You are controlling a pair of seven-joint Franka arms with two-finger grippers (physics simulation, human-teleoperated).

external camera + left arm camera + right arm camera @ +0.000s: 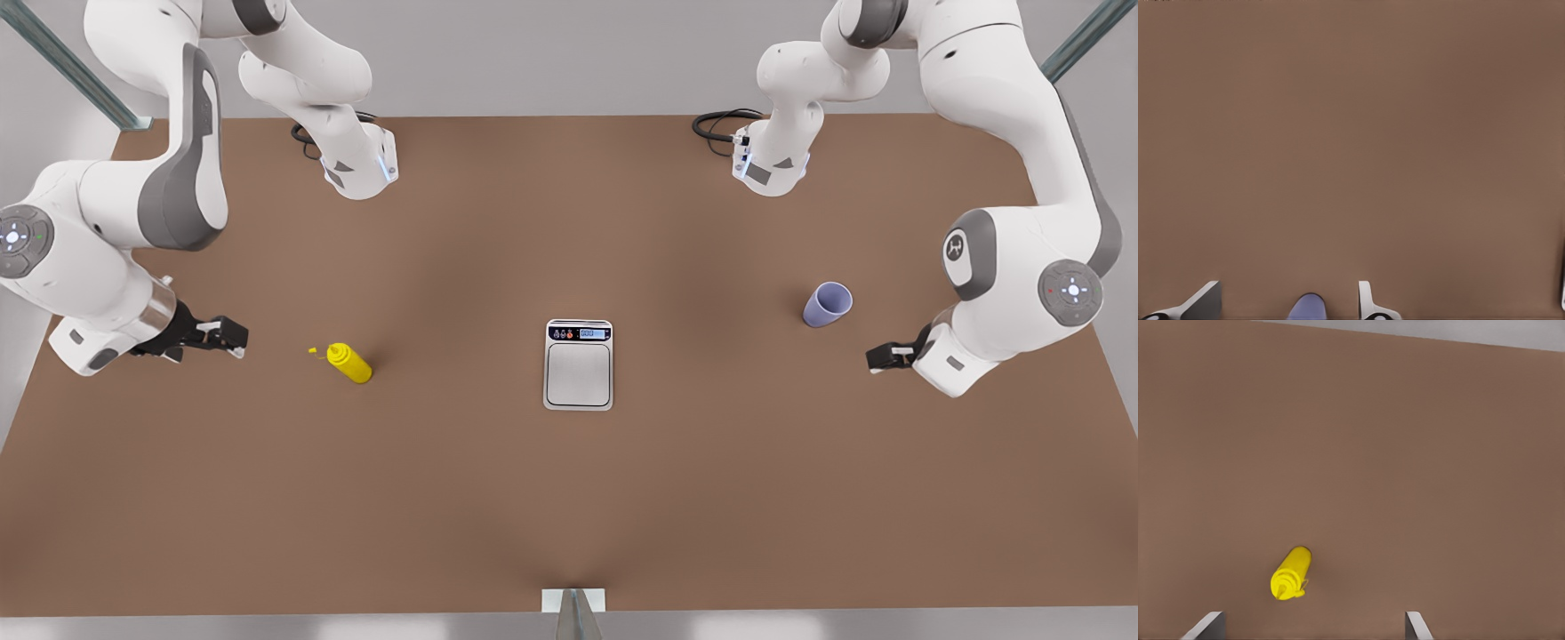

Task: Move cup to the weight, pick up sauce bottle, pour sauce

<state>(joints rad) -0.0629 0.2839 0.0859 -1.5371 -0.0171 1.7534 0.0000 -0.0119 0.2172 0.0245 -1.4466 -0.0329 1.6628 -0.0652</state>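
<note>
One cup (828, 304), one scale (579, 364) and one bottle (349, 363) sit on the brown desk (569, 498), all well apart. The scale is mid-desk with nothing on its plate. The cup stands toward the desk's edge on the front view's right, the bottle toward the opposite edge, nozzle pointing away from the scale. Two hands hover: the left hand (876, 358) near the cup, released; the right hand (233, 338) near the bottle, released, fingers spread wide.
</note>
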